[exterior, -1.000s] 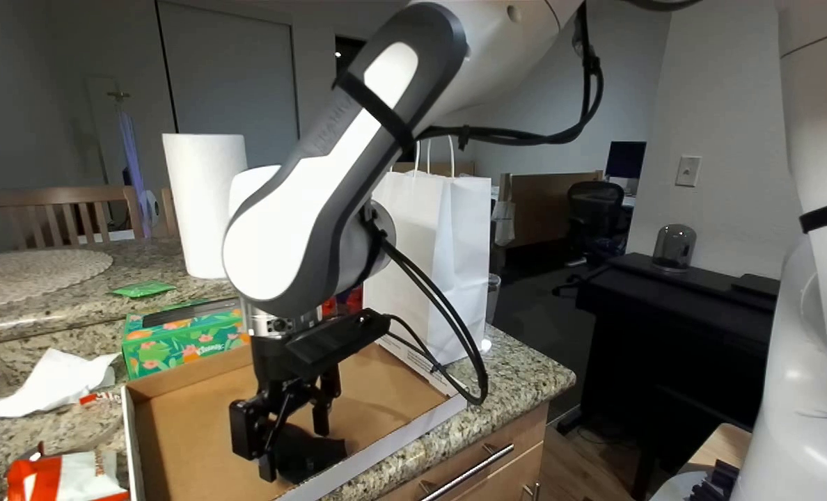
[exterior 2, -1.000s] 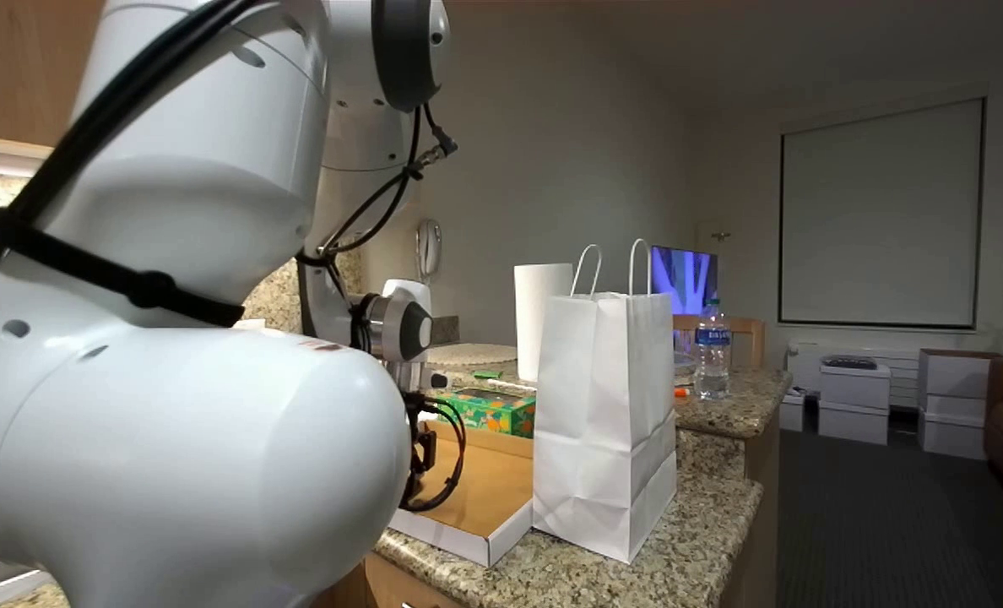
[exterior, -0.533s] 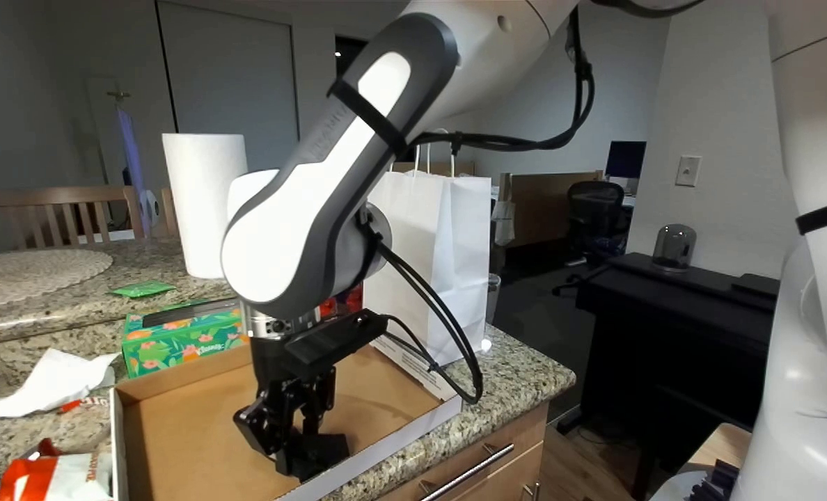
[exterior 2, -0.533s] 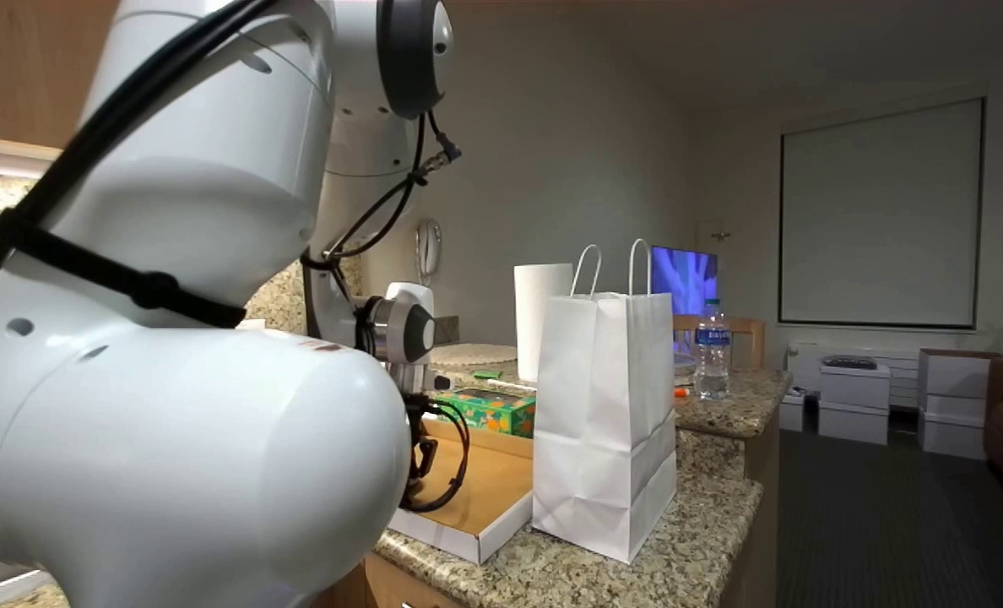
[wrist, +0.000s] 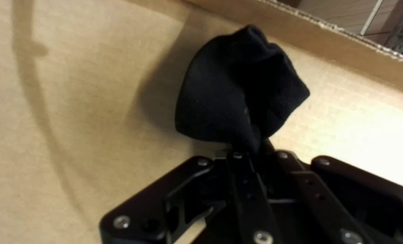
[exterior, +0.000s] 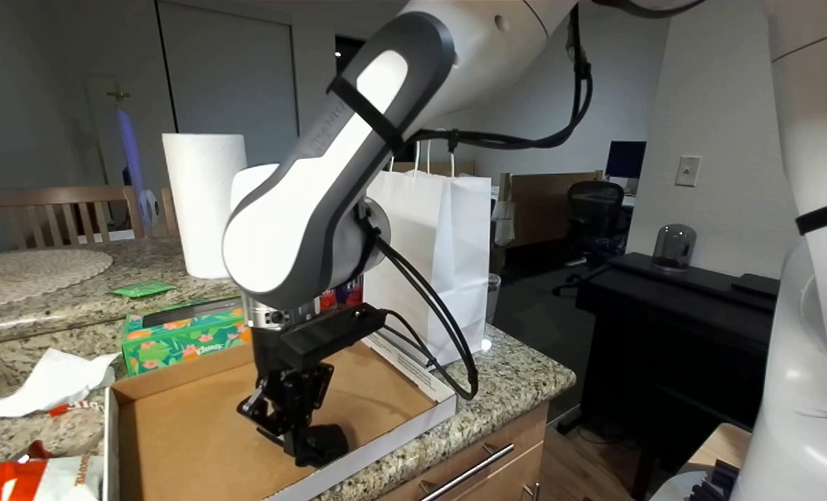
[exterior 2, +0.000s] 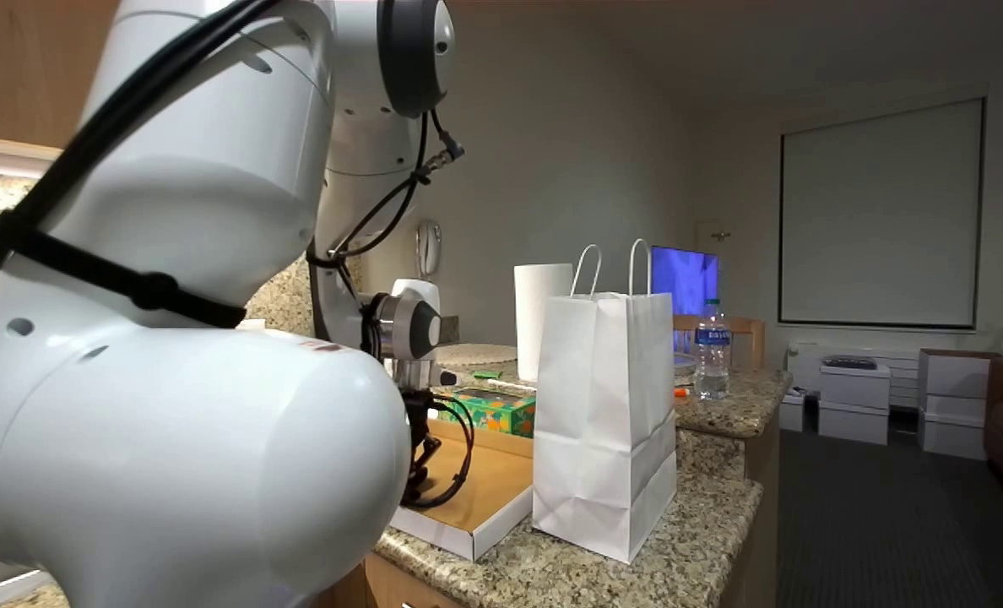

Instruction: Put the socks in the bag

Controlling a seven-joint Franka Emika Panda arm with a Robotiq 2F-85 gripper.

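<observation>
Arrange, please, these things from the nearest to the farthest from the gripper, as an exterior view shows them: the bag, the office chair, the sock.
1. Sock: pinched in the gripper.
2. Bag: standing beside the tray, to the right of the gripper in that view.
3. Office chair: far back in the room, right of the bag.

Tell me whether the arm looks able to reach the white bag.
Likely yes: only a low tray wall seems to stand between the upright bag and the fingers. Shut on a black sock, they would need to rise above the bag.
</observation>
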